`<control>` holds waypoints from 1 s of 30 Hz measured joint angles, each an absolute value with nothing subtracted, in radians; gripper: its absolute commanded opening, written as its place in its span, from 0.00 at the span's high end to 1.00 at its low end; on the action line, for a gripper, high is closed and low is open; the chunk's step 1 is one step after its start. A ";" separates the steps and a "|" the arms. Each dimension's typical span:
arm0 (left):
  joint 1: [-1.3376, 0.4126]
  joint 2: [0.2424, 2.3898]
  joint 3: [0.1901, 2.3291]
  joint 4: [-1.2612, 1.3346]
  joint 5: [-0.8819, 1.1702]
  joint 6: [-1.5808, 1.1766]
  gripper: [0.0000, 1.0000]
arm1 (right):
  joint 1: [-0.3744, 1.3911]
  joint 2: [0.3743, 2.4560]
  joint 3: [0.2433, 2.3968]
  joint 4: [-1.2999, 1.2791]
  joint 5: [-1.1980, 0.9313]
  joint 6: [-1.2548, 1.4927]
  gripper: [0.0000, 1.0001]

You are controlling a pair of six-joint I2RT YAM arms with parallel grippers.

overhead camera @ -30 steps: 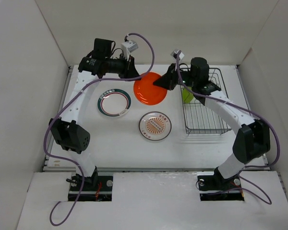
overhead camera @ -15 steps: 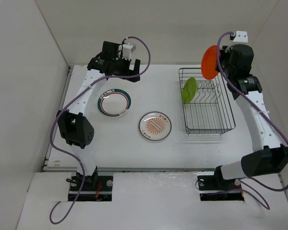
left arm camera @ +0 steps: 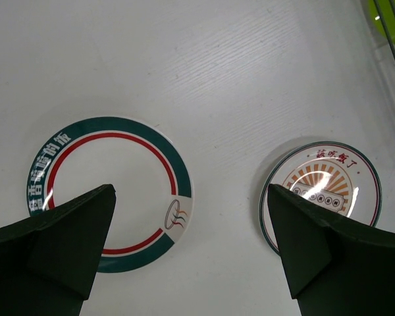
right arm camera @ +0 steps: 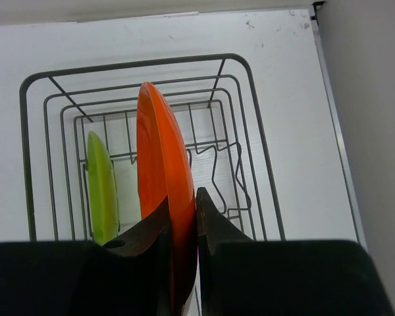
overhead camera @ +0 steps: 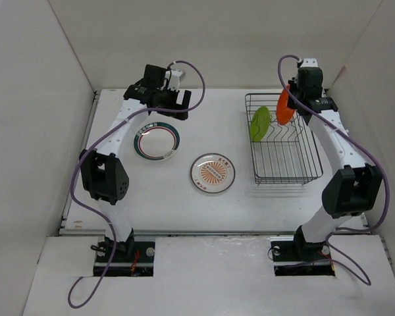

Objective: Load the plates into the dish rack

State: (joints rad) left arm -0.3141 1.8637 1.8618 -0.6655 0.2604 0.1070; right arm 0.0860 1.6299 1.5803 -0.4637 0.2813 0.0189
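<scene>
Top view: white table [overhead camera: 151, 197], dish rack [overhead camera: 286, 161] at right of centre, long side running away from the arm bases; green plate [overhead camera: 260, 123] stands on edge in the rack's far left part; orange plate [overhead camera: 284, 106] also on edge just right of the green one, over the far end of the rack, pinched by the right gripper [overhead camera: 292, 103] which reaches in from the upper right; can't tell here if the orange plate's lower edge touches the wires; ringed plate [overhead camera: 157, 141] lies flat on the table left of centre, sunburst plate [overhead camera: 212, 173] flat at centre, nearer the bases, the two apart from each other and from the rack; left gripper [overhead camera: 174, 105] hangs above the table just beyond the ringed plate, holding nothing. Left wrist view: its fingers [left arm camera: 59, 250] spread wide at lower left and lower right, nothing between them, ringed plate below at lower left, sunburst plate at right, sliver of green plate and rack wire in the upper right corner. Right wrist view: fingers [right arm camera: 214, 237] closed tight on the orange plate's near rim, plate upright and edge-on at centre frame above the rack, green plate upright in the prongs just left of it, the two not touching
</scene>
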 measured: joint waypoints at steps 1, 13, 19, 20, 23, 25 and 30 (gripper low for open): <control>-0.314 1.860 1.855 -0.664 0.257 0.107 0.00 | 0.086 1.641 1.580 -0.463 0.278 0.020 1.00; -0.266 1.775 1.779 -0.643 0.246 0.107 0.00 | 0.094 1.738 1.560 -0.437 0.236 0.028 1.00; -0.186 1.753 1.773 -0.633 0.247 0.108 0.00 | 0.113 1.791 1.560 -0.422 0.228 0.039 0.90; -0.172 1.752 1.766 -0.628 0.249 0.109 0.00 | 0.115 1.798 1.559 -0.417 0.228 0.039 0.83; -0.139 1.741 1.724 -0.622 0.253 0.115 0.00 | 0.121 1.818 1.556 -0.409 0.227 0.041 0.62; -0.125 1.733 1.687 -0.623 0.260 0.122 0.00 | 0.124 1.826 1.556 -0.406 0.231 0.045 0.50; -0.114 1.723 1.640 -0.648 0.334 0.165 0.00 | 0.126 1.829 1.563 -0.411 0.250 0.041 0.34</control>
